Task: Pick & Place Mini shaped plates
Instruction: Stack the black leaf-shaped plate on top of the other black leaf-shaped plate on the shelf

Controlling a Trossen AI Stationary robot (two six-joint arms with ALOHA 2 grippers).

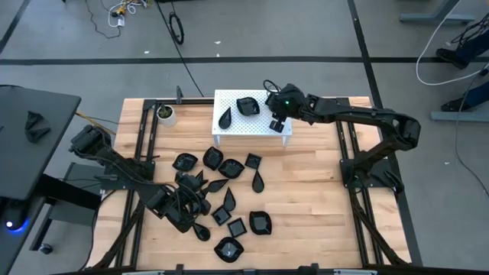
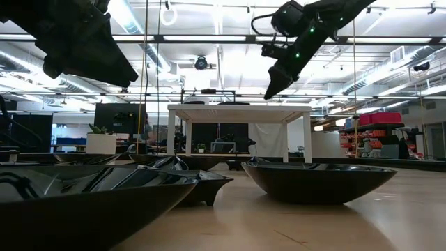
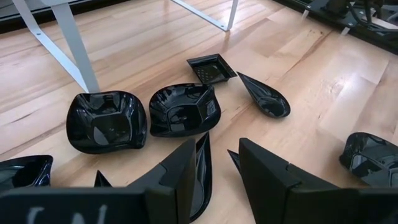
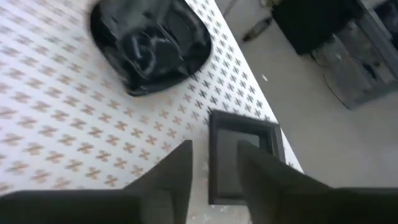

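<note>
Several glossy black mini plates [image 1: 221, 198] lie scattered flat on the wooden table, square, teardrop and lobed. Three more rest on a small white perforated stand [image 1: 229, 99]: a teardrop [image 1: 226, 117], a lobed one [image 1: 247, 105] [image 4: 149, 43] and a square one [image 1: 278, 126] [image 4: 245, 152]. My right gripper [image 1: 276, 116] [image 4: 216, 152] [image 2: 270, 90] hovers open just above the square plate, its fingers astride the plate's rim without touching. My left gripper [image 1: 197, 205] [image 3: 217, 149] hangs open above the scattered plates, a dark plate edge [image 3: 204, 168] showing in its gap.
A small white cup with a green plant [image 1: 165, 114] stands at the table's far left, beside the stand. Black frame rails [image 1: 145, 153] [image 1: 348, 153] run along both table sides. Bare wood [image 1: 306, 198] lies on the table's right half.
</note>
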